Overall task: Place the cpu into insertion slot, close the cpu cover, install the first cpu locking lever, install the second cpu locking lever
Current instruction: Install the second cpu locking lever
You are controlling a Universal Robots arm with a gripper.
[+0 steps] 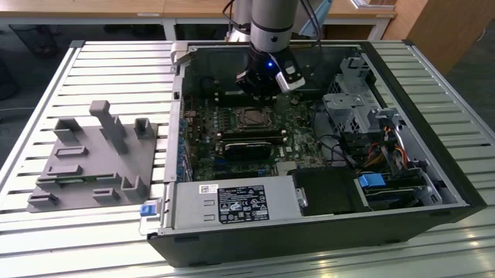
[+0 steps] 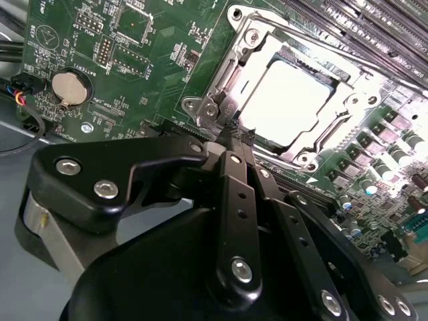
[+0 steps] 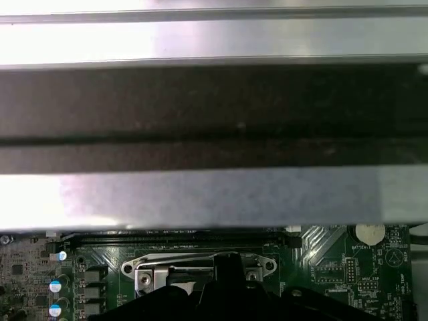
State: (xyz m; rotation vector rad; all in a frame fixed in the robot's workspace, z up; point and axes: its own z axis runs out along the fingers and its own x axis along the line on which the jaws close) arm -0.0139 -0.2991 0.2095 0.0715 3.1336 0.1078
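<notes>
The cpu (image 2: 287, 100), with a pale silver top, lies in the insertion slot (image 2: 231, 73) on the green motherboard. The silver cpu cover (image 2: 348, 100) lies flat over its edges. In the exterior view the cpu (image 1: 251, 119) sits mid-board inside the open computer case, and my gripper (image 1: 263, 87) hangs just behind it. In the second wrist view my gripper (image 2: 231, 134) is shut, its black fingertips pressed together at the near edge of the slot's metal frame. I cannot tell whether anything thin is pinched between them. The first wrist view has the slot (image 3: 167, 271) right below my gripper (image 3: 227, 262).
A grey fixture block (image 1: 93, 156) stands on the slatted table at the exterior view's left. Inside the case are a black heatsink block (image 1: 247, 150), a power supply (image 1: 232, 202), a drive cage (image 1: 348, 110) and cables. Memory slots (image 2: 374, 27) and a coin battery (image 2: 70, 88) flank the socket.
</notes>
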